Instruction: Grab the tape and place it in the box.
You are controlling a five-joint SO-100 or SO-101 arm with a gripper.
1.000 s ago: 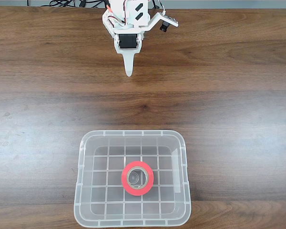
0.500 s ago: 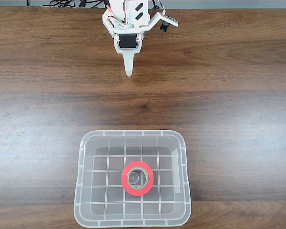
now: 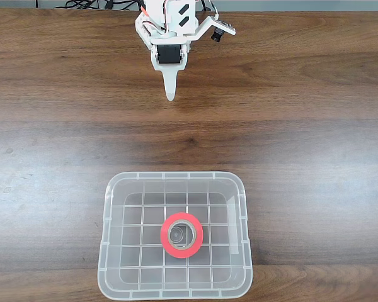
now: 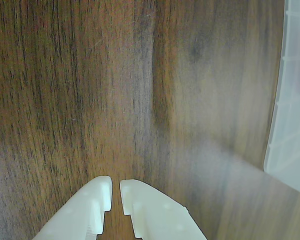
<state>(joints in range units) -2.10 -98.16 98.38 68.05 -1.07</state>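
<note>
Tape (image 3: 182,234) lies flat inside box (image 3: 176,234), just past centre toward 4 o'clock on the grid bottom, fixed view. Box sits at 6 o'clock on the wood counter (image 3: 302,138). Claw (image 3: 171,94) is well apart at 12 o'clock, tip pointing toward 6. Wrist view: claw (image 4: 115,192) nearly closed, thin gap, holding nothing; box edge at 3 o'clock.

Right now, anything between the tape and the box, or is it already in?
Nothing in the way. In the fixed view the tape already lies flat on the grid floor inside the box. The gripper is far off at the table's top edge, fingers nearly closed, holding nothing.
</note>
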